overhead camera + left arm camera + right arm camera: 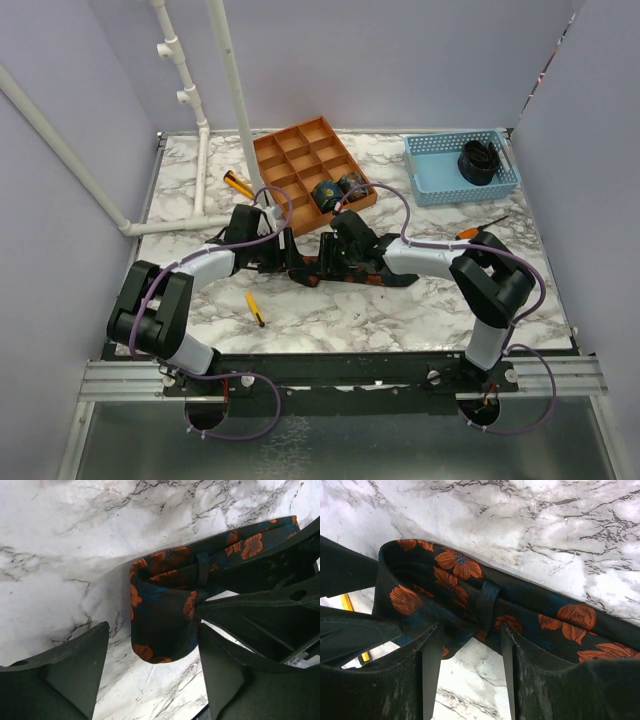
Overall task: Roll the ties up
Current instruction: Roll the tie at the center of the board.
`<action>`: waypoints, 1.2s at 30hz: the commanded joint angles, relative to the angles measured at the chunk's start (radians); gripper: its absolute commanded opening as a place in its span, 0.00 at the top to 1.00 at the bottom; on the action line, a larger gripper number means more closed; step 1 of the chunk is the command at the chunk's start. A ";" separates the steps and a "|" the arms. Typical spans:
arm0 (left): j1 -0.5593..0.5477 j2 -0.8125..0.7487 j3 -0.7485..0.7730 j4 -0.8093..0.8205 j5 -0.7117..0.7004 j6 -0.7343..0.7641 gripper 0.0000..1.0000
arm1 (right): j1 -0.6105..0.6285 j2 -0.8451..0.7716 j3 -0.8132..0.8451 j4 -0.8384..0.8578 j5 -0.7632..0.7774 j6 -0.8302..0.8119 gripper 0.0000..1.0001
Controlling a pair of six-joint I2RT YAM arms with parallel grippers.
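Tie point(162, 602) — dark, orange-flowered, end looped — in pinch of right hand point(471, 640); left hand point(153, 630) spread.

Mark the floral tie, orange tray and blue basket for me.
floral tie point(160, 625): left wrist view, on its folded end.
orange tray point(296, 158): top external view, bare middle part.
blue basket point(435, 165): top external view, bare floor, left side.

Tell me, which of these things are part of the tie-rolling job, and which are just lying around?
Job: floral tie between the left gripper and right gripper; two rolled ties in the orange tray; dark coil, probably a tie, in the blue basket.
Lying about: two yellow pens; orange-handled tool; white pipes.
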 commanded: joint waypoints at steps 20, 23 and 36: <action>-0.043 -0.001 0.021 -0.001 -0.045 -0.045 0.23 | 0.004 -0.297 -0.125 -0.098 -0.015 -0.085 0.44; -0.038 -0.039 0.007 -0.004 -0.067 -0.061 0.22 | 0.023 -0.333 -0.208 -0.090 -0.028 -0.071 0.53; -0.018 -0.335 -0.070 -0.047 -0.366 -0.179 0.18 | 0.173 -0.286 -0.280 0.015 0.024 0.010 0.68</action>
